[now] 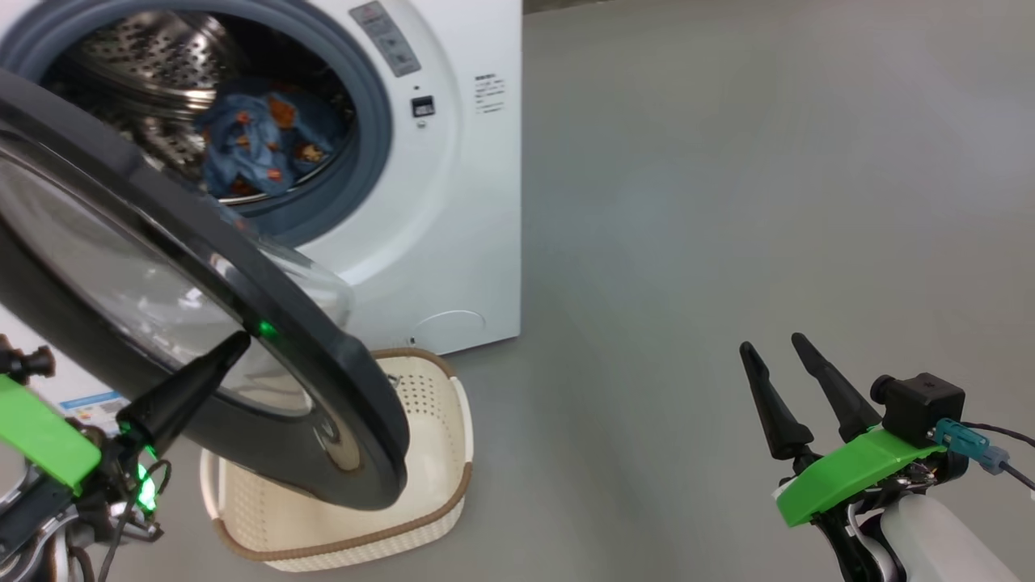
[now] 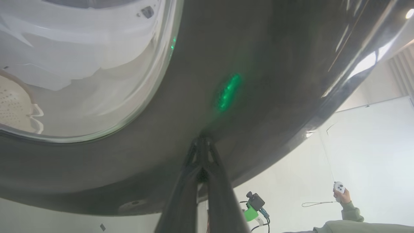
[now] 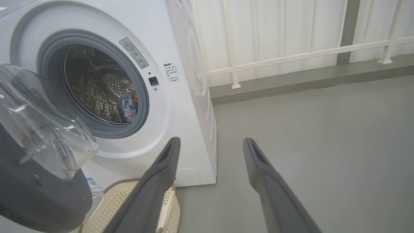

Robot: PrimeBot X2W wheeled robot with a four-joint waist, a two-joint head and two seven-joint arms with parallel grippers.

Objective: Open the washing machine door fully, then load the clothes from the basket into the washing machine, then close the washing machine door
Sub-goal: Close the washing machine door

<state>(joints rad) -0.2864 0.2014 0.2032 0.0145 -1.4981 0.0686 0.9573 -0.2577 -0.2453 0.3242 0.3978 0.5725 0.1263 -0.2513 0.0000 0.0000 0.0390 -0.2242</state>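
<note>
Your L gripper [image 1: 236,343], fingers together, tip against the washing machine door [image 1: 356,380] rim. R gripper [image 1: 770,341]: 2 fingers apart, nothing held. The clothes [image 1: 259,141] lie in the drum [image 1: 162,56].

Setting reads as a bare test hall or robotics lab, not a home laundry. A washing machine [image 1: 453,202] stands alone on a smooth grey floor [image 1: 768,202], its side panel facing wide open floor. Beyond it are white ribbed wall panels [image 3: 268,26] fronted by a white railing [image 3: 230,48] footed on a raised grey kerb [image 3: 307,81]. The opposite side shows plain white partition walls [image 2: 372,145]. A person [image 2: 351,213] at the edge holds up a small white handheld controller [image 2: 338,187] with a cord loop. A cream basket [image 1: 420,404] sits directly on the floor by the machine.
</note>
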